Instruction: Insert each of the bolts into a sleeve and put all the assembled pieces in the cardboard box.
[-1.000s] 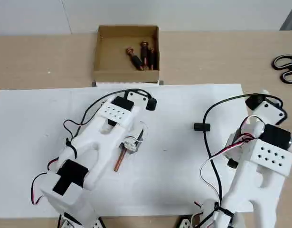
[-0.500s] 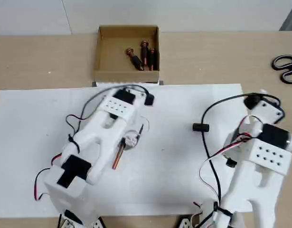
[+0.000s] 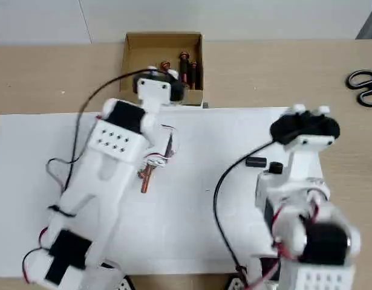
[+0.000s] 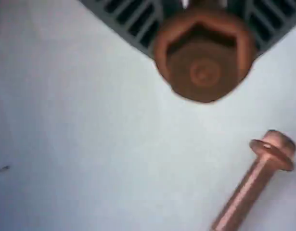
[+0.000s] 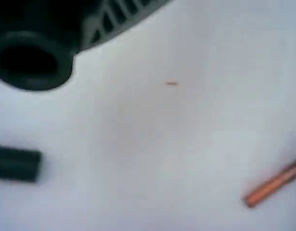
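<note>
A bolt (image 4: 203,65) sits gripped in the left claw (image 3: 154,161), which is closed on it just under the hexagonal head; in the high view its copper shank slants out below the claw over the paper (image 3: 234,211), left of the sheet's middle, and whether the tip touches the sheet cannot be told; a second bolt (image 4: 256,185) lies flat on the paper just beside it, free of the claw; a sleeve (image 5: 27,60), a short black tube seen end-on, is clamped in the right claw (image 5: 61,29), which is closed around it above the right part of the sheet; a second sleeve (image 3: 256,162) lies on its side on the paper, near that arm and apart from its claw; a copper shank end shows in the right wrist view, but which bolt it belongs to cannot be told; the box (image 3: 131,60) stands on the desk (image 3: 52,72) at the paper's far edge, open on top, with three assembled pieces (image 3: 184,69) lying together in its right half; in the high view the left arm's wrist overlaps the box's near wall; the paper covers most of the near desk, both arms rising from its near edge; scissors (image 3: 364,84) lie on the bare desk at the far right, well apart from everything else.
</note>
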Motion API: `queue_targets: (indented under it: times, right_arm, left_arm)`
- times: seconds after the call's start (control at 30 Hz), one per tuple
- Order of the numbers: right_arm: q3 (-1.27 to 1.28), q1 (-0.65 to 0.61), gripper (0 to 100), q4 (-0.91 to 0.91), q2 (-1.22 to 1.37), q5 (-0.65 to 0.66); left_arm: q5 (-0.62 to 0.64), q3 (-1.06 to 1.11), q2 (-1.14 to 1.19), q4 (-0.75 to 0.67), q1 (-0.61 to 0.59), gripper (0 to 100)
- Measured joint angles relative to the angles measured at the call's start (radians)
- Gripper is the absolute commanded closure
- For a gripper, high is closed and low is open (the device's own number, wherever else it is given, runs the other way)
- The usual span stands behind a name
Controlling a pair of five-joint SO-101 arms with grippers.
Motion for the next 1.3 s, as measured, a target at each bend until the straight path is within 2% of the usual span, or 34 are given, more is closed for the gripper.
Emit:
queue_targets:
  times: [0.1,0.3,0.47,0.63,0.83,1.0,1.3]
  right_arm:
    - [0.0,-0.069,99.6,0.018,-0.071,0.025]
    - [0.0,-0.13,99.6,0.072,-0.157,0.048]
    - [0.017,-0.18,99.5,0.071,-0.184,0.048]
    - [0.172,-0.284,99.6,-0.043,-0.207,0.048]
    - [0.358,-0.489,99.6,-0.222,-0.327,0.048]
    - [0.47,-0.554,99.6,-0.292,-0.399,0.048]
    - [0.557,-0.588,99.6,-0.319,-0.465,0.048]
  left_arm:
    - [0.005,0.0,-0.095,-0.023,-0.038,100]
    - [0.018,0.0,-0.276,-0.147,-0.109,99]
    - [0.127,0.028,-0.339,-0.216,-0.166,99]
    - [0.236,0.103,-0.387,-0.301,-0.172,99]
    - [0.33,0.249,-0.534,-0.511,-0.172,99]
    - [0.353,0.446,-0.709,-0.64,-0.13,99]
    - [0.379,0.816,-1.082,-0.741,0.002,99]
